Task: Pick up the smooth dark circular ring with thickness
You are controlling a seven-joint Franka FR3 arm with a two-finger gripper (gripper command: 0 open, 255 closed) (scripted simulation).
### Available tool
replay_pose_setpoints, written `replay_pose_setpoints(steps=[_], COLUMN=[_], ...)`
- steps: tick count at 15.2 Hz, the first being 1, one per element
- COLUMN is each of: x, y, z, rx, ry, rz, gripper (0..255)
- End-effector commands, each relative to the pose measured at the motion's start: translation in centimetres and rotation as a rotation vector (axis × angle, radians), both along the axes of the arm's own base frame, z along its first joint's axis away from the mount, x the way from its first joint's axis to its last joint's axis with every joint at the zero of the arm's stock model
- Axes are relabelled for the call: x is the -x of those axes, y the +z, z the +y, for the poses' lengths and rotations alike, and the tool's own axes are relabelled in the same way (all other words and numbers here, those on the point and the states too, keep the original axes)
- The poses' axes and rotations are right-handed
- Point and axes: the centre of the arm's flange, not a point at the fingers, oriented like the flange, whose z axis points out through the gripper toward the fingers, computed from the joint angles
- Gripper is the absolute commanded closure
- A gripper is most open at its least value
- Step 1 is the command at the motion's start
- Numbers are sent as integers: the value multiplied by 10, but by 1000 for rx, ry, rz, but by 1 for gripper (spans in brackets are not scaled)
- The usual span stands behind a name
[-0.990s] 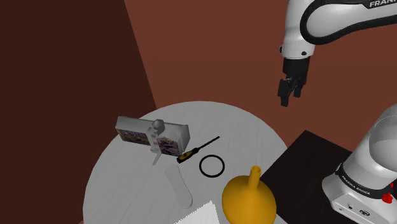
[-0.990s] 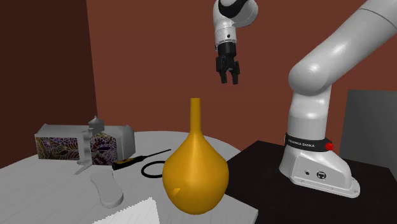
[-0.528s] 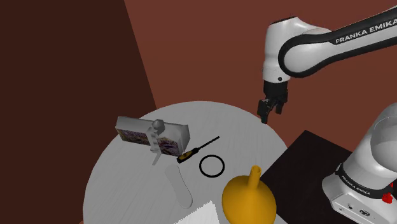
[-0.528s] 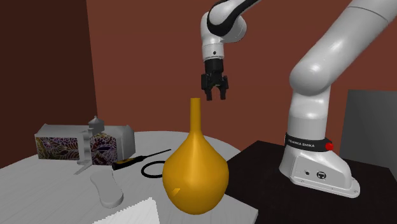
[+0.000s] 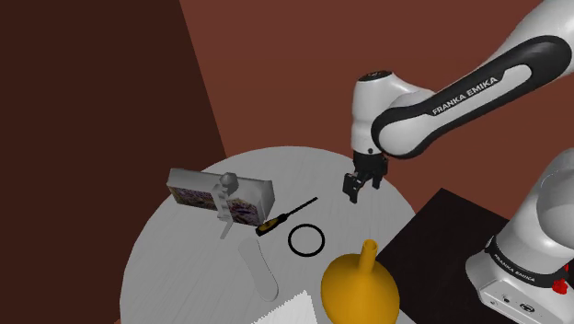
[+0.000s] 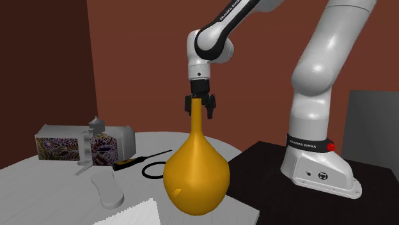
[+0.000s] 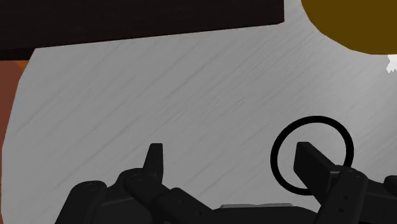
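- Hovering over the grey surface (image 5: 175,267), the gripper (image 5: 357,184) has its fingers spread wide;
- the black ring (image 5: 290,240) lies flat on the surface — at the gripper's seven o'clock in the shoulder view;
- an orange vase (image 5: 359,290) stands near the ring's five o'clock — a screwdriver (image 5: 285,216) at eleven.

From the wrist view, one black finger (image 7: 310,160) covers part of the dark ring (image 7: 313,118). In the second exterior view the yellow vase (image 6: 195,172) hides one end of the ring, and its neck stands in front of the gripper (image 6: 199,110). The white sheet (image 5: 290,311) runs off the shoulder view's lower edge.
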Motion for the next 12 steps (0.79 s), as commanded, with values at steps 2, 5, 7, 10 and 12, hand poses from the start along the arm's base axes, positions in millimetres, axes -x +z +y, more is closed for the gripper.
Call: replay_pose_setpoints(steps=[2,5,7,10,12], x=[-15,-29,-38,-54,-65], y=[-31,-61,-80,-109,-129], z=[22,44,59,80,93], rx=[7,16,22,32,38], ry=[-21,-40,-53,-72,-85], rz=[-20,-36,-48,-65,-76], gripper=[0,0,0,0,0])
